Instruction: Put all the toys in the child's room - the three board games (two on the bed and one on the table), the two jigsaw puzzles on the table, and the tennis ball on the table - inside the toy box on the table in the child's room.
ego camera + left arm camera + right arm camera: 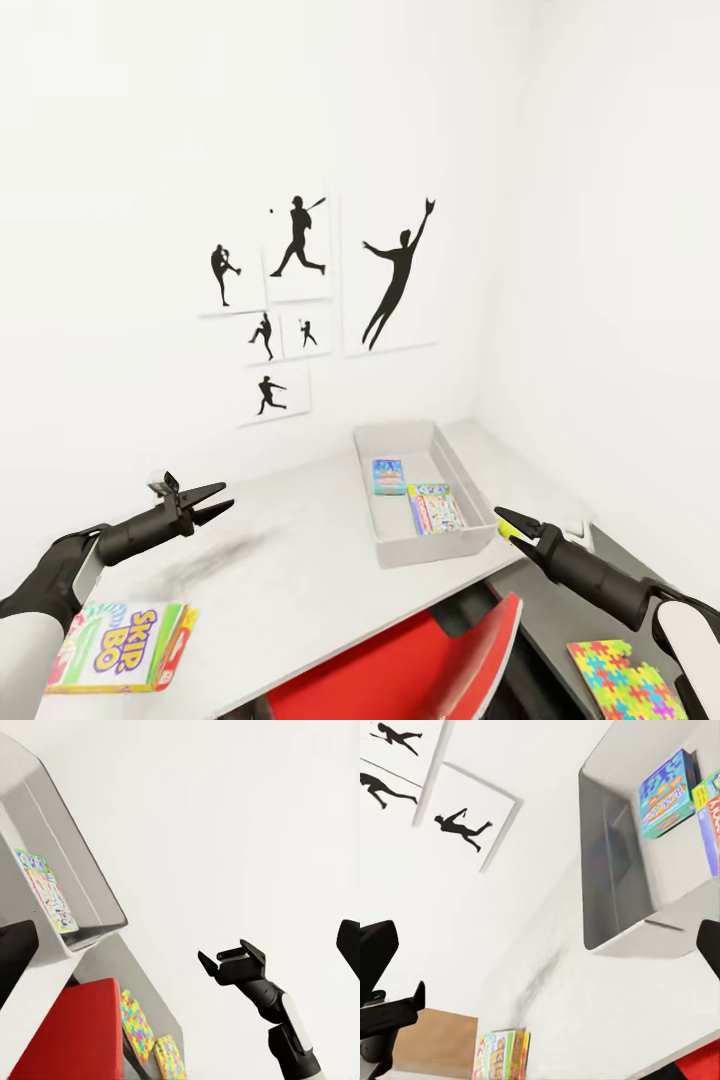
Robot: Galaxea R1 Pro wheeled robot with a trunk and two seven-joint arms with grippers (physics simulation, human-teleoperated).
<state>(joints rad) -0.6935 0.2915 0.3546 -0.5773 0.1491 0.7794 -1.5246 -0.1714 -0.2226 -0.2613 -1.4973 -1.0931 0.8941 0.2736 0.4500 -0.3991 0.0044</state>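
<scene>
A yellow-green-orange board game is left near-edge for pickup; the left gripper and right gripper are held open-jawed and empty.

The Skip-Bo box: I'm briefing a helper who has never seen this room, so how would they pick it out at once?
Start at the white table under the baseball silhouette pictures. The grey toy box sits toward its far right end; the Skip-Bo box lies flat at the near left edge, below the left gripper. It is the only game on the white table outside the bin, yellow-green with an orange end.
</scene>
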